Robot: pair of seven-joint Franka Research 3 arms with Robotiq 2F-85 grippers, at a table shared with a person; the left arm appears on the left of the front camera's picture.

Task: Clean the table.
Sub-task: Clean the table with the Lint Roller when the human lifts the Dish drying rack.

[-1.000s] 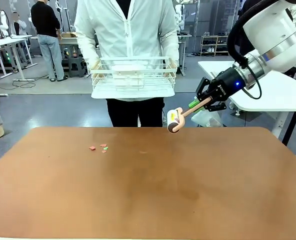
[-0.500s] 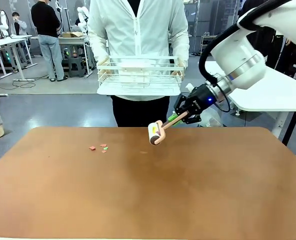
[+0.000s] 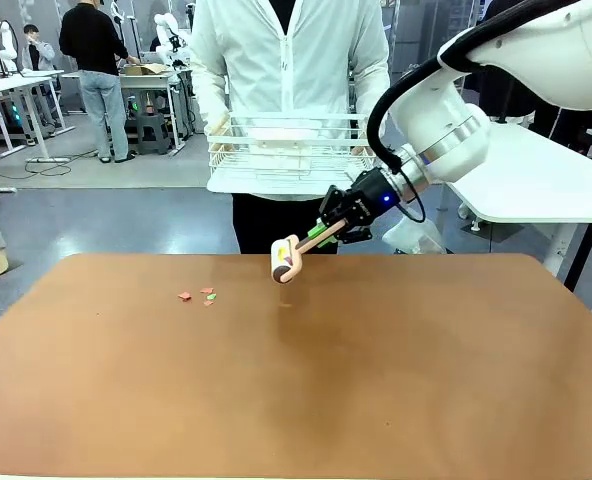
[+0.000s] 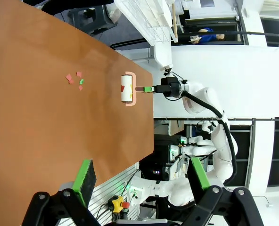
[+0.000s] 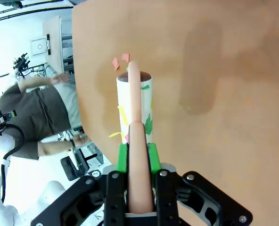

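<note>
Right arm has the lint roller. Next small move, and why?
Probably shift the right claw leftward and down, setting the lint roller on the table beside the paper scraps: the roller hangs above the tabletop, and the scraps lie loose to its left.

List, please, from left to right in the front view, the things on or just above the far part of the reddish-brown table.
Small red and green paper scraps → white lint roller with a pale pink handle → black right gripper with green pads, shut on that handle.
</note>
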